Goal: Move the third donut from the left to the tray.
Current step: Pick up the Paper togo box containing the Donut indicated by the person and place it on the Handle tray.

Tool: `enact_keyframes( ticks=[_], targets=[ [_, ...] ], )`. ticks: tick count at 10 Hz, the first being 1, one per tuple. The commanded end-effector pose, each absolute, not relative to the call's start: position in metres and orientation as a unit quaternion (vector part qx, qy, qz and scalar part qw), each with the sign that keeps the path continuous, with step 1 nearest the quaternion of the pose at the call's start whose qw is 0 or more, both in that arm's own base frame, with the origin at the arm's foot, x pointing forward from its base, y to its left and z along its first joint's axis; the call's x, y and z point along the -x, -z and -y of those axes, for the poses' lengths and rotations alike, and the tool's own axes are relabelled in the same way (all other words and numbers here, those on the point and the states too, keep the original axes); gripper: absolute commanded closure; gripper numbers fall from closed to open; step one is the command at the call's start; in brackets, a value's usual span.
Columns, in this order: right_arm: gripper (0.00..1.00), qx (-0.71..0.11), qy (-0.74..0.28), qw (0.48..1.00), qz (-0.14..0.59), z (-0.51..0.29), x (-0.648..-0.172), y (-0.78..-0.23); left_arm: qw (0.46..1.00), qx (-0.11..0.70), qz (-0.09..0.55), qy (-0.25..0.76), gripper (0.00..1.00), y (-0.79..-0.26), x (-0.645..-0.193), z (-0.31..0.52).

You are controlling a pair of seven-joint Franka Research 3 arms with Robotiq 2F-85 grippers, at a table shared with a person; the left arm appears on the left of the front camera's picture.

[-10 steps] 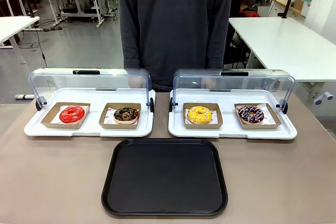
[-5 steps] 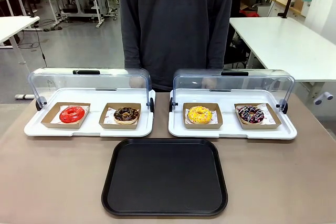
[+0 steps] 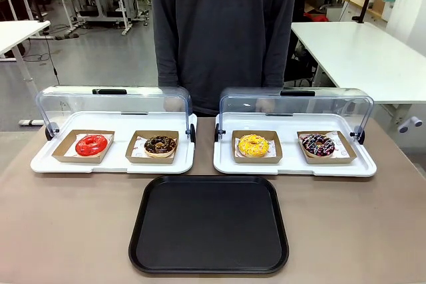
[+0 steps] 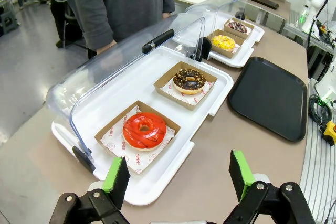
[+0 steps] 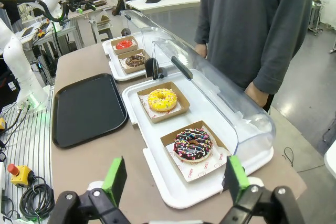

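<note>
The third donut [image 3: 253,144], yellow icing and coloured sprinkles, sits in its cardboard holder [image 3: 257,158] on the right white tray [image 3: 293,167], in the left-hand spot. The clear lid [image 3: 296,106] is tipped up behind it. Just beside it on the same tray is a sprinkled chocolate donut [image 3: 318,144].

The black tray [image 3: 209,224] lies flat on the bench [image 3: 66,231], on the near side, centred in front of the gap between the two white trays, its surface bare.

Over to the left wrist view: the left hand [image 4: 178,174] is spread wide, green pads [image 4: 116,174] well apart, gripping nothing, with the red donut [image 4: 144,129] right ahead of it. And the right wrist view: the right hand [image 5: 175,176] is spread just as wide, nothing in its grasp, facing the sprinkled chocolate donut with the yellow one beyond it.

A person [image 3: 223,31] in a dark grey top stands at the far side, behind the lids.
</note>
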State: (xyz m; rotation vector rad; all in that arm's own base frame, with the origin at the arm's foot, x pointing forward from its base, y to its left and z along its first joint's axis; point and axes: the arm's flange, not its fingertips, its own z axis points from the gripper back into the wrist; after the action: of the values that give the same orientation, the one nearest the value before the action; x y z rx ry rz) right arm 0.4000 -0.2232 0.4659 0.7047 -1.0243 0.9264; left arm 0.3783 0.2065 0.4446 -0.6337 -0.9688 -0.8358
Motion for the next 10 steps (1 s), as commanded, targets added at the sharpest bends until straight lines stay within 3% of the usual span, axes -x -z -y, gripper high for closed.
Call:
enact_keyframes(
  ticks=[1,10],
  targets=[
    [0.00,-0.319,-0.422,0.710,0.465,0.2232,-0.3991,-0.4665,0.752,0.292,0.446,0.387,0.00,-0.4468,-0.3795,-0.2071],
    [0.00,-0.319,-0.422,0.710,0.465,0.2232,-0.3991,-0.4665,0.752,0.292,0.446,0.387,0.00,-0.4468,-0.3795,-0.2071]
  ],
)
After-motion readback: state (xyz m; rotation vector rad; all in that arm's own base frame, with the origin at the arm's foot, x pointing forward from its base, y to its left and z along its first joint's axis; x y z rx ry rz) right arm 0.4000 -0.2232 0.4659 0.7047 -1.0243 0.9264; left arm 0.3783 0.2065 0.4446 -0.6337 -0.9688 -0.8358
